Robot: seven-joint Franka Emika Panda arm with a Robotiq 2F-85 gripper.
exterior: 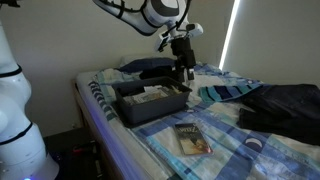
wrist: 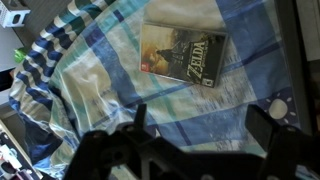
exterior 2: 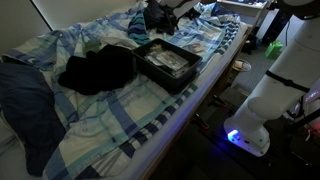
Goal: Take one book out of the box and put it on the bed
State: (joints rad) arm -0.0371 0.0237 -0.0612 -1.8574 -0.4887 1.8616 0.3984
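Wrist view: book (wrist: 186,55) lies flat on bed (wrist: 90,90).

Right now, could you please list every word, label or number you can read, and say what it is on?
One word can be read.
Book: pale lettering on the cover, reading ZELDA.
Pile in the box: too small to tell whether it bears any text.

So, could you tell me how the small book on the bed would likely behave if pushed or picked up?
The book looks thin and flat, so it is probably light and unlikely to roll or tip. On the soft, rumpled bed, a push may snag it rather than slide it.
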